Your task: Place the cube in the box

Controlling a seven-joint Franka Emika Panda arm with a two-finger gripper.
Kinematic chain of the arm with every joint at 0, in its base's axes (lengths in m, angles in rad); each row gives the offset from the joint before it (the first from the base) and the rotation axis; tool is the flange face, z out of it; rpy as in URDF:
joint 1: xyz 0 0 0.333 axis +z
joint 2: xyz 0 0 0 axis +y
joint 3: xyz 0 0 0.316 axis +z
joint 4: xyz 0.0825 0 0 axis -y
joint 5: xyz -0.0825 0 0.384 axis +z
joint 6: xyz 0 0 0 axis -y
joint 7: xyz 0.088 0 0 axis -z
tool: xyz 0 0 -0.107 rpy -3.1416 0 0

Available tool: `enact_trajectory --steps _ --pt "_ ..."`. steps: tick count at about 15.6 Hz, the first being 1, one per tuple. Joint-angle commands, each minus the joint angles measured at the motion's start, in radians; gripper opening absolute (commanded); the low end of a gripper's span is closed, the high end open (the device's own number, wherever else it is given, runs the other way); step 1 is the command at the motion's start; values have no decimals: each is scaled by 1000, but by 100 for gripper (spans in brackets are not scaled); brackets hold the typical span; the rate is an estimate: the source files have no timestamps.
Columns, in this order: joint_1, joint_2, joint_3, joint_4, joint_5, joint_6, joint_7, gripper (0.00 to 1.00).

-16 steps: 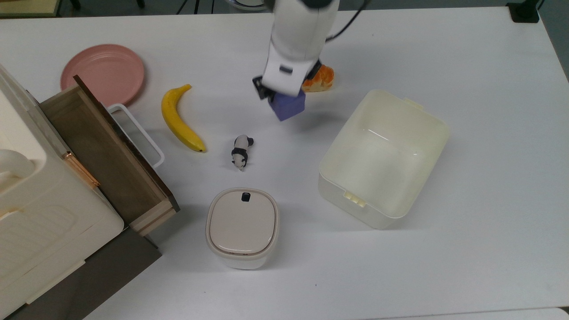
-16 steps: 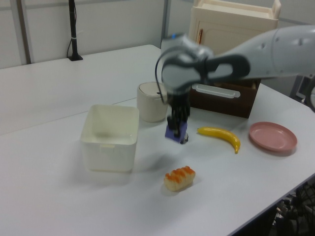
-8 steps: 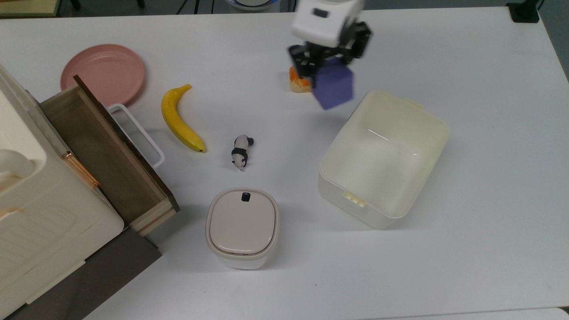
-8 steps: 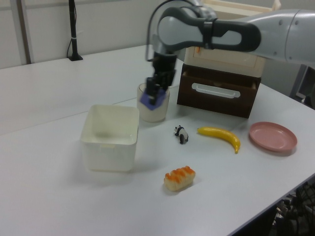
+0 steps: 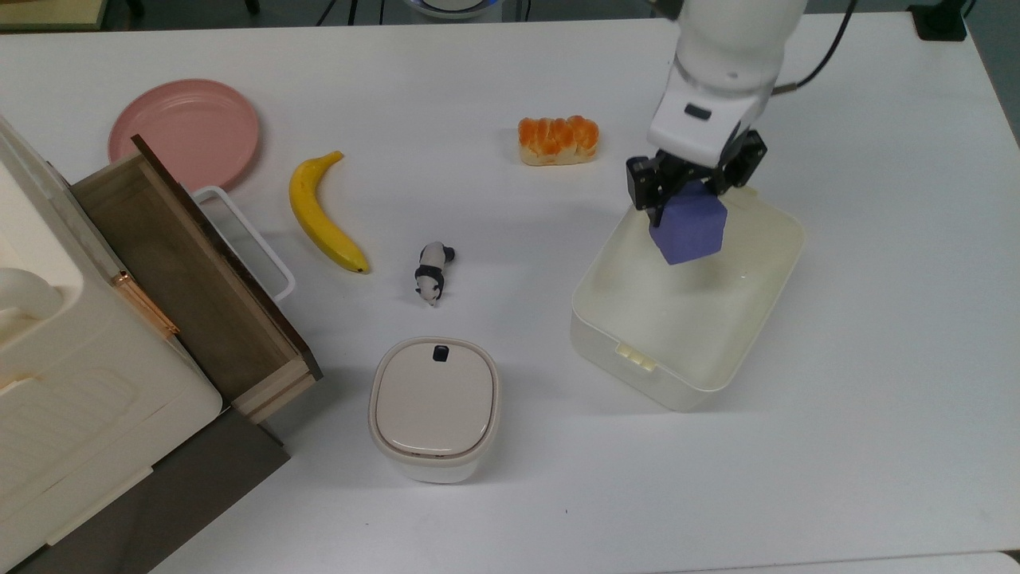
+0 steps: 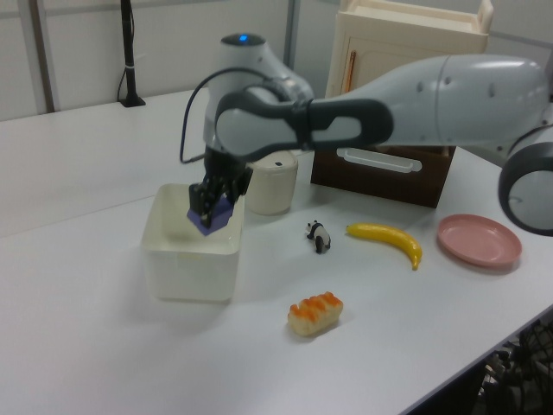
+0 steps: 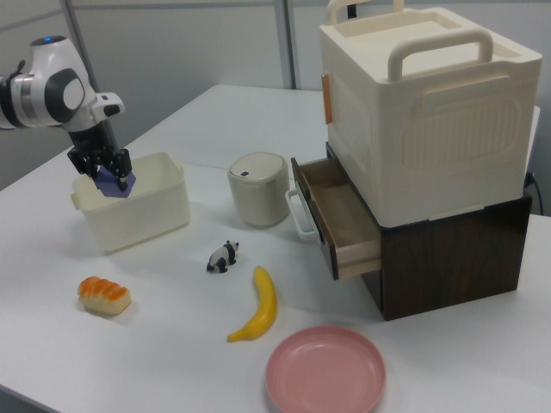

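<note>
The cream-white box [image 5: 637, 355] on the white surface [image 5: 876, 319] holds nothing on its floor. Over its open top, near one end, the end effector [image 5: 692, 185] grips the blue-purple cube [image 5: 689, 227] between its fingers, tilted and held off the box's bottom. The round-cornered container [image 5: 434, 402] is lidded; the wooden drawer [image 5: 187, 275] stands pulled open.
</note>
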Motion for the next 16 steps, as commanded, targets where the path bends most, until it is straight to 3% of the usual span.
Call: enact_trajectory --steps 1,6,10,16 --pt "13 19 -10 34 -14 -2 53 100" --pt "-3 -42 -23 14 -7 -37 53 100" --pt "-60 -95 -30 6 -11 -239 52 100" --pt "-215 -187 -39 6 -11 -384 52 100"
